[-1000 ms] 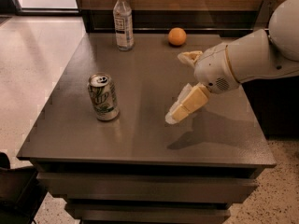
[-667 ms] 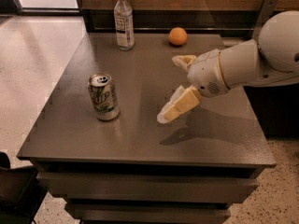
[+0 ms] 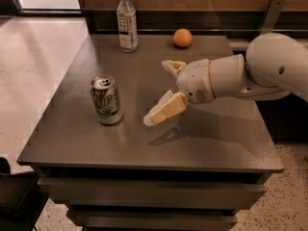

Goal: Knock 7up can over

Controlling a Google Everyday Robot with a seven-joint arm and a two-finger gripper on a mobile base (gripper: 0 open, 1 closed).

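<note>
The gripper (image 3: 155, 93) hangs low over the middle of the grey table (image 3: 231, 143), its two tan fingers (image 3: 166, 110) spread apart and holding nothing. The 7up can (image 3: 106, 100) stands upright near the lower fingertip, not touching it. Well beyond the upper finger stand a water bottle (image 3: 127, 23) and an orange (image 3: 183, 37)

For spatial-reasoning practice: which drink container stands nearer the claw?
The short 7up can, close beside the claw over the table; the taller water bottle stands far back.

claw (image 3: 157, 93) above table (image 3: 231, 134), arm (image 3: 281, 66) cropped at right
</note>
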